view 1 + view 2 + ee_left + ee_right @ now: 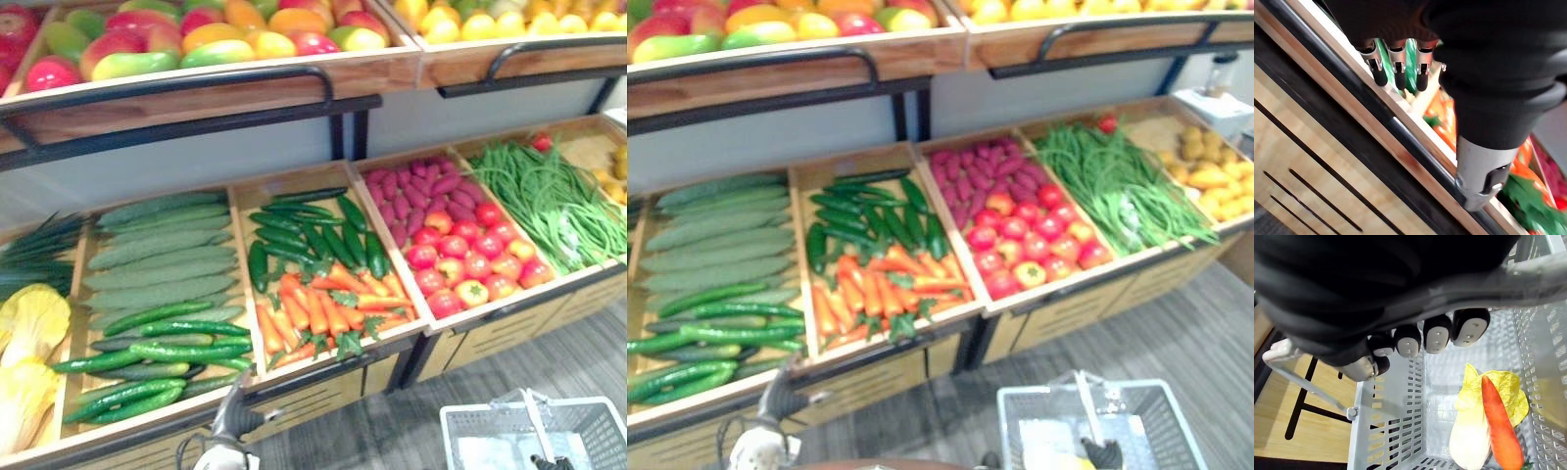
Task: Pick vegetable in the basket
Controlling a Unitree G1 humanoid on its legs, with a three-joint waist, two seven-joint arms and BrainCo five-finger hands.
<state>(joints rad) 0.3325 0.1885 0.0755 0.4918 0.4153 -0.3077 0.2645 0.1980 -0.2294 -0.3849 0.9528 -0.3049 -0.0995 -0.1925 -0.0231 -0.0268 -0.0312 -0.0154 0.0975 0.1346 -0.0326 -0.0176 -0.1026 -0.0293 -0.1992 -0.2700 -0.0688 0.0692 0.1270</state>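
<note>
My left hand [233, 417] hovers low at the front edge of the wooden stall, just before the crate of green cucumbers [167, 338]. In the left wrist view its fingers [1397, 66] reach straight past the black rail and hold nothing. The orange carrots [323, 308] lie in the crate to the right of the cucumbers. My right hand [1425, 338] is curled round the handle [1459, 281] of a grey plastic basket [470, 431] at the lower right. Inside the basket lie a carrot [1501, 426] and a pale yellow cabbage [1471, 431].
Along the stall lie dark green peppers [304, 235], red tomatoes [470, 259], purple sweet potatoes [416, 191], long green beans [554, 201] and yellow cabbages [24, 343]. An upper shelf of fruit [196, 34] overhangs the back. Grey floor lies below the stall.
</note>
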